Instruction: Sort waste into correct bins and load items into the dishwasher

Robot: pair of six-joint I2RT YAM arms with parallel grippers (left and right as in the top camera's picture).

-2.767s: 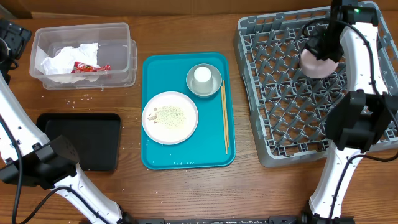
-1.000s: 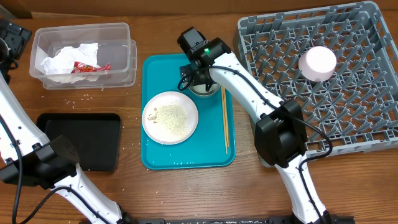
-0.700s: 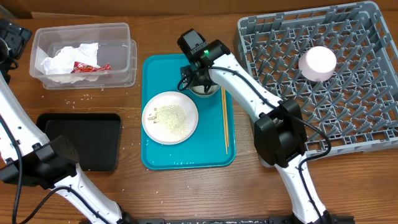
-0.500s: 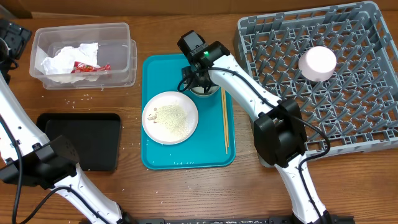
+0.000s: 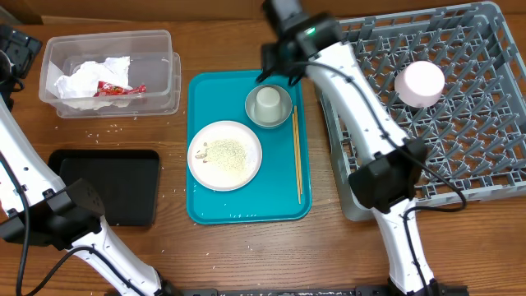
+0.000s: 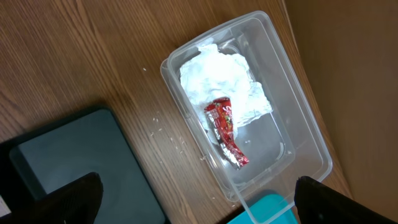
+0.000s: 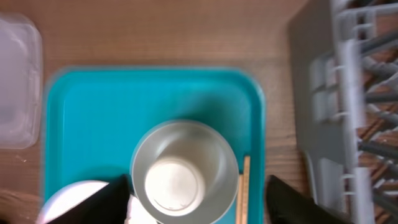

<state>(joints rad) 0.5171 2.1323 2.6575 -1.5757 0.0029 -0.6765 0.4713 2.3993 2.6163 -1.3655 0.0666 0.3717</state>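
Observation:
My right gripper (image 5: 275, 70) hangs open over the far edge of the teal tray. In the right wrist view its fingers (image 7: 112, 199) stand wide on either side of the metal bowl (image 7: 185, 171), and the right finger is clear of the bowl. The bowl (image 5: 269, 105) holds the white cup (image 5: 267, 100). Nearby lie the plate (image 5: 224, 154) with rice grains and the chopsticks (image 5: 297, 156). The small dish (image 5: 420, 83) rests in the grey dishwasher rack (image 5: 460, 156). My left gripper (image 6: 199, 202) is open above the clear tub (image 6: 249, 112), which holds the napkin (image 6: 217, 81) and red wrapper (image 6: 227, 134).
The teal tray (image 5: 246, 205) sits mid-table, with the dishwasher rack's near corner close on its right. The black tray (image 5: 107, 185) lies at front left. Loose rice grains (image 5: 107, 129) are scattered on the wood in front of the clear tub (image 5: 111, 72).
The right arm left the dish in the rack and came over the bowl. It has now drawn back toward the tray's far edge. Bowl and cup stay put.

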